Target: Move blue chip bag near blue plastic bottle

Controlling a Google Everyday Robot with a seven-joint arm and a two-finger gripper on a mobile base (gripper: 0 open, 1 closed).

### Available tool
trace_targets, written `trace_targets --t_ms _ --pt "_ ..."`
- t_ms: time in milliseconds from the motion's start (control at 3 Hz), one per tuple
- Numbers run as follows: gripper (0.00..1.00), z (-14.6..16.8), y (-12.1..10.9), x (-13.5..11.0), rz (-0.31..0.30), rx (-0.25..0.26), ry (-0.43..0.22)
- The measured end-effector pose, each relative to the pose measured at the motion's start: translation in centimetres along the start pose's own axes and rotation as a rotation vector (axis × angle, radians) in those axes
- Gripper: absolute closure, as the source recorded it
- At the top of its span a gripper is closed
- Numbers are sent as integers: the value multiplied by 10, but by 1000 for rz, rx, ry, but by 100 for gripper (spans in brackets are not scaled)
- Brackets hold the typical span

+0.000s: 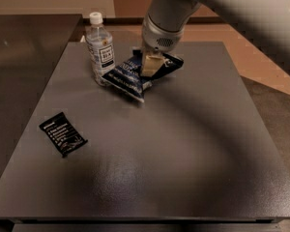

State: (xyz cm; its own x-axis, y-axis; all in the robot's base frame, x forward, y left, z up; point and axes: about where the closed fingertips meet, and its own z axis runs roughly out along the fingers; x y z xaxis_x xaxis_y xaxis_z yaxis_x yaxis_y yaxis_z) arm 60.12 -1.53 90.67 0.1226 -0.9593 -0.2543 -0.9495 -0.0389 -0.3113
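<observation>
Dark grey table (pixel 183 168) fills most of the frame, with a tan floor (pixel 261 57) behind it at the upper right and a darker surface (pixel 24 47) off its left edge.

At the upper left of the table the bottle (pixel 100 50) stands upright, white cap on top, label facing the camera. Just to its right is the bag (pixel 128 77), crumpled and tilted. Its lower point reaches toward the middle of the table and its left corner lies at the foot of the bottle. Whether bag and bottle touch cannot be told.

A pale arm (pixel 170 16) comes in from the upper right of the frame and points down over the bag. At its end the gripper (pixel 151 64) sits at the bag's upper right part, its light-coloured fingers (pixel 150 62) opening at the foil, releasing the bag.

A black wrapper (pixel 63 133) with white print lies flat at the left side of the table, well apart from the bag and bottle.
</observation>
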Motion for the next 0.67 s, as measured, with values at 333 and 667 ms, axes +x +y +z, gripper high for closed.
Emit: trace_targets --t_ms 333,667 --pt "35 0 -6 4 6 18 14" --pt "12 1 -6 3 4 16 14"
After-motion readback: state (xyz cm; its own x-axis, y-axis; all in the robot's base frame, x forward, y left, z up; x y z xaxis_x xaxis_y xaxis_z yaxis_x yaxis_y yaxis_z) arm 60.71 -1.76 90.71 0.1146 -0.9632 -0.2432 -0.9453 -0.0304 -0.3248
